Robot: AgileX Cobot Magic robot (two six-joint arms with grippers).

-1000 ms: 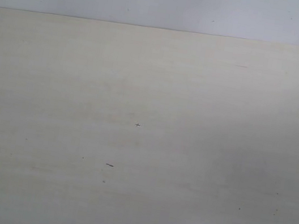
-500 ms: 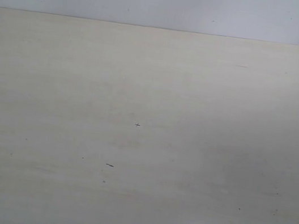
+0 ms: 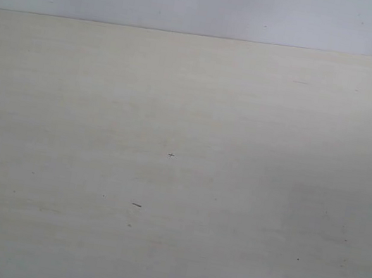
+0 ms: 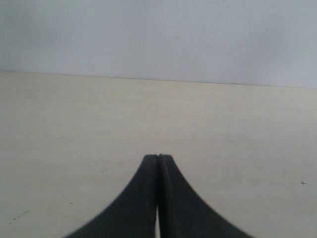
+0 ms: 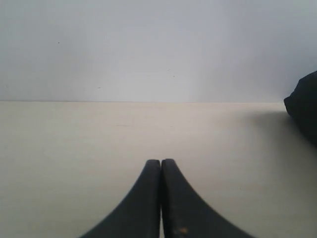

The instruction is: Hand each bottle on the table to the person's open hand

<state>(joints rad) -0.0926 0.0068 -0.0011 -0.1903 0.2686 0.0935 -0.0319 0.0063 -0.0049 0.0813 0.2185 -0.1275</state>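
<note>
While no bottles show in any view, entries follow.

Exterior view: table (image 3: 179, 181), pale, speckled. A faint grey shadow (image 3: 314, 225), right of the small cross mark (image 3: 171, 155), has thinned over the last second; nothing else differs.

Left wrist view: left gripper (image 4: 158, 156), jaws pressed together, holding nothing, short of the cross mark.

Right wrist view: right gripper (image 5: 161, 161), jaws together, empty. Dark shape (image 5: 303, 106), unidentified; cross mark not visible.

Bottles and person's hand: location unknown. Judgement: the handovers are either finished or not yet begun.
</note>
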